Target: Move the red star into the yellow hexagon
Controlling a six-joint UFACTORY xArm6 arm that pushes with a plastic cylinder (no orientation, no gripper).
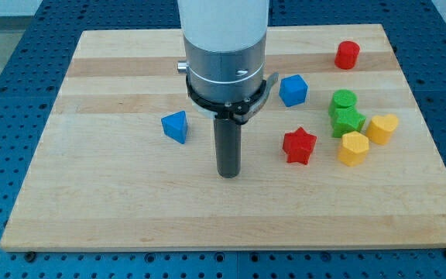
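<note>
The red star [299, 146] lies on the wooden board right of centre. The yellow hexagon [354, 148] lies to its right, a small gap apart. My tip [228, 174] rests on the board to the left of the red star, slightly lower in the view, with bare wood between them. The rod rises to the grey and white arm body above it.
A yellow heart [382, 127] sits right of the hexagon. A green star [348, 121] and a green cylinder [344, 100] sit just above the hexagon. A blue cube-like block [293, 90], a red cylinder [347, 55] and a blue triangular block [176, 126] also lie on the board [91, 194].
</note>
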